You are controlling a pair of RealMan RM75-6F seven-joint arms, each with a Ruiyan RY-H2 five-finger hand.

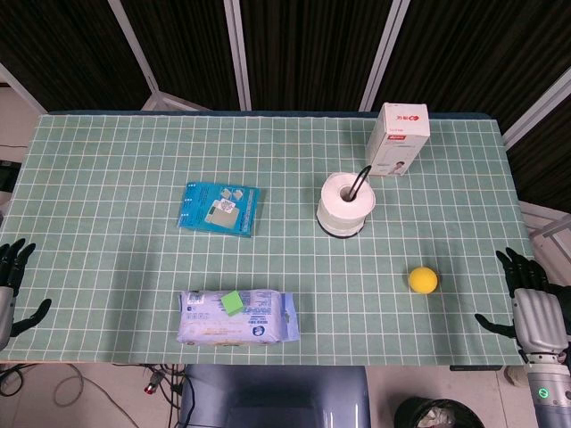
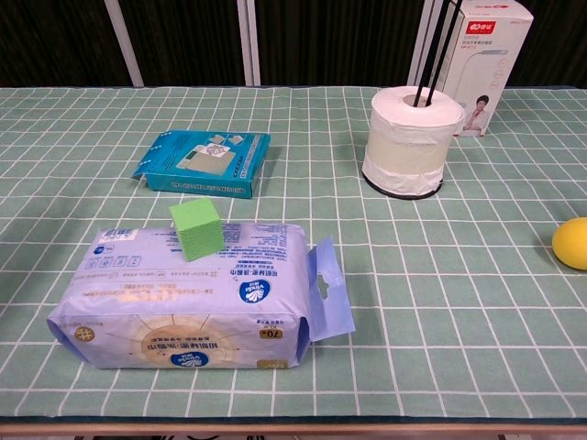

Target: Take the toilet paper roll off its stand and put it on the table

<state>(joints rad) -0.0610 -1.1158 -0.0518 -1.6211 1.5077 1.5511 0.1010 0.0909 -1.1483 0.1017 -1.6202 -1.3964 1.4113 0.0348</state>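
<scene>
The white toilet paper roll (image 1: 346, 203) (image 2: 411, 137) sits upright on its black wire stand (image 1: 360, 182) (image 2: 429, 48), whose rod rises through the roll's core, right of the table's centre. My right hand (image 1: 528, 300) hangs open at the table's right edge, fingers spread, far from the roll. At the left edge my left hand (image 1: 11, 287) is also open and holds nothing. Neither hand shows in the chest view.
A white carton (image 1: 399, 138) (image 2: 488, 60) stands just behind the roll. A yellow ball (image 1: 423, 280) (image 2: 571, 243) lies to the front right. A blue packet (image 1: 219, 209) (image 2: 204, 162) lies left of centre. A wet-wipe pack (image 1: 236, 317) (image 2: 197, 295) carries a green cube (image 1: 233, 302) (image 2: 196, 228).
</scene>
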